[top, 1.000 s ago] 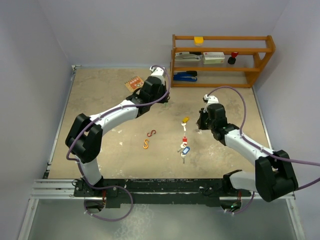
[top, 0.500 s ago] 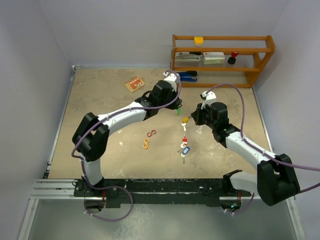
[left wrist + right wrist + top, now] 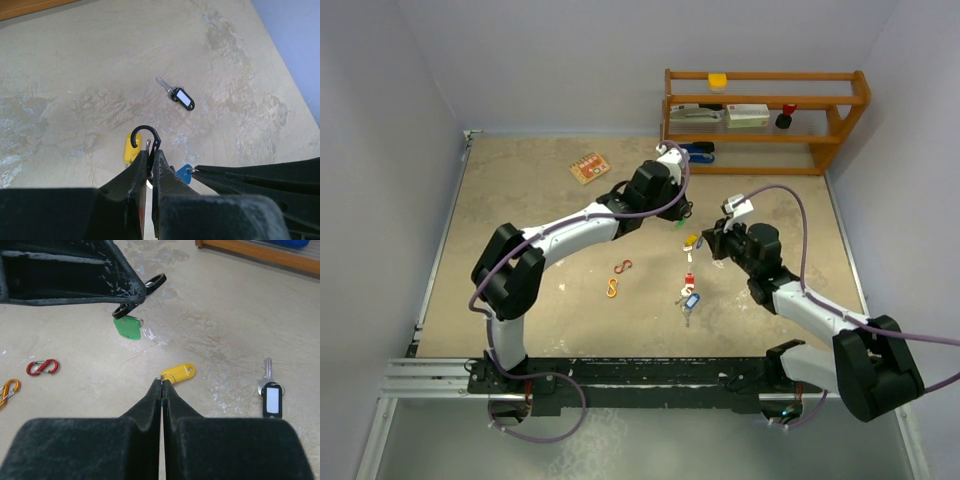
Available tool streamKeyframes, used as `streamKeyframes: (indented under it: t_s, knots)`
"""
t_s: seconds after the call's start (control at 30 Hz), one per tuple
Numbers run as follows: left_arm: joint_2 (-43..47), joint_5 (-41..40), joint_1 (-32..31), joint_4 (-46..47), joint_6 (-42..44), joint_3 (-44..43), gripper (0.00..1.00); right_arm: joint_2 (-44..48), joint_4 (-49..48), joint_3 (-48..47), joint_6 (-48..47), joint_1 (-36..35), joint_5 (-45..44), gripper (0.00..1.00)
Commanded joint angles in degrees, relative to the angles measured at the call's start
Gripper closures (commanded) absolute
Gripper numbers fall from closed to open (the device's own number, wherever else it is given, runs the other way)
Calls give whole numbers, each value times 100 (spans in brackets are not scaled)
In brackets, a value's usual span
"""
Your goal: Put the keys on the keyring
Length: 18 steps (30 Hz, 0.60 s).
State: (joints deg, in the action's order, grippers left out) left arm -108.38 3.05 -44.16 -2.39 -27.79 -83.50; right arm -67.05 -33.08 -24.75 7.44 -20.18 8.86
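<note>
From above, my left end effector [image 3: 677, 213] and right end effector [image 3: 708, 243] are close together mid-frame, by the row of keys [image 3: 689, 280] lying on the surface [image 3: 486, 216].

Left wrist: the left one is shut on the black keyring [image 3: 145, 134]. Its hook sticks out so a key can slide on.

Right wrist: the right one is shut, with its tips holding the blue key [image 3: 179, 372]. A green key [image 3: 127, 327] hangs from the keyring, upper left.
</note>
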Motion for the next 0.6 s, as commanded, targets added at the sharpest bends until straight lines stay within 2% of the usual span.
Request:
streamKeyframes:
  t_s: [0.0,0.57]
  knots:
    - [-80,250,-44,27,174,-349,100,303,-834,81,-374,-6,177,100]
    - [-282,408,-265,-243,387,-564,100,403,-740,76,-444,-5,-11,100]
